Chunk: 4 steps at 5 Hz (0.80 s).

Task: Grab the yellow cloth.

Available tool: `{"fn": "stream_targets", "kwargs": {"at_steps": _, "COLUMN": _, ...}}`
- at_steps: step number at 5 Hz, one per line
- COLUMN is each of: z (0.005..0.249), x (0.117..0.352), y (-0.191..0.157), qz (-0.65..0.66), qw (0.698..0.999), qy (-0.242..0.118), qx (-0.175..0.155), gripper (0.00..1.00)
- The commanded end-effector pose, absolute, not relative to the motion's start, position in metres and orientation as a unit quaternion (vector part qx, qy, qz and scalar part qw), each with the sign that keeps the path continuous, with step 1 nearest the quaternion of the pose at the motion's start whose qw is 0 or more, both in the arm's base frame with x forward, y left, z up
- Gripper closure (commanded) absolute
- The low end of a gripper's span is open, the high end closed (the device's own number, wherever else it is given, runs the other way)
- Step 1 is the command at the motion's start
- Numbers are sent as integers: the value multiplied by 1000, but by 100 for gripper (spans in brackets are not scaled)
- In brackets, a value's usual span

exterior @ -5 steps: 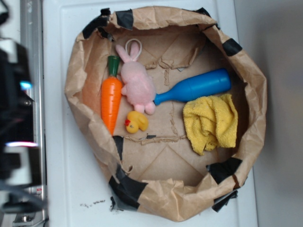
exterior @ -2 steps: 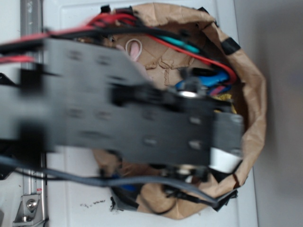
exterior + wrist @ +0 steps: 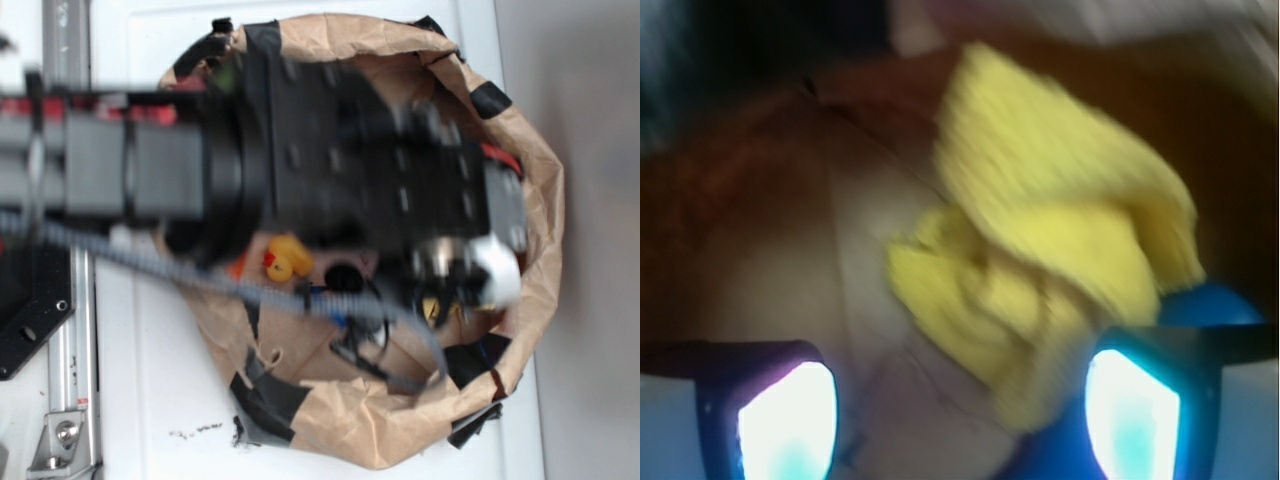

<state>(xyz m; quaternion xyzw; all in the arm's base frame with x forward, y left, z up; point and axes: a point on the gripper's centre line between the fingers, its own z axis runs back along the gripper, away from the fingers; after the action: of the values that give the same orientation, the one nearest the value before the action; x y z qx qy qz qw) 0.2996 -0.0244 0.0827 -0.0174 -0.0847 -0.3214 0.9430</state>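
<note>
Cloth: yellow cloth (image 3: 1040, 270) lying crumpled on the paper bag (image 3: 545, 215) floor, toward its right wall
Fingers: gripper (image 3: 960, 410) fingers spread wide, empty; hovering above cloth
Progress: approach underway; descent and grab remain

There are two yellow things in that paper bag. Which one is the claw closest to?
The yellow cloth: the wrist view shows it right ahead of the gripper, partly between its fingers. The rubber duck sits farther back, beneath the arm.

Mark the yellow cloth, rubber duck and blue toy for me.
yellow cloth (image 3: 1060, 240): wrist view, on its upper fold.
rubber duck (image 3: 285, 258): exterior view, on its yellow body below the arm.
blue toy (image 3: 1205, 305): wrist view, on the visible blue sliver at right.
</note>
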Motion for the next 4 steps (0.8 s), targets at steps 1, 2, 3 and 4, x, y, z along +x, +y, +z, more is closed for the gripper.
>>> {"fn": "stream_targets", "kwargs": {"at_steps": 1, "z": 92, "x": 303, "y": -32, "qz": -330, "qw": 935, "qy": -129, "qx": -14, "gripper": 0}}
{"fn": "stream_targets", "kwargs": {"at_steps": 2, "z": 69, "x": 309, "y": -59, "qz": -351, "qw": 930, "qy": -104, "qx": 10, "gripper": 0}}
{"fn": "stream_targets", "kwargs": {"at_steps": 3, "z": 41, "x": 316, "y": -76, "qz": -349, "qw": 934, "qy": -76, "qx": 11, "gripper": 0}}
{"fn": "stream_targets", "kwargs": {"at_steps": 4, "z": 42, "x": 313, "y": -73, "qz": -330, "qw": 940, "qy": -82, "qx": 11, "gripper": 100}}
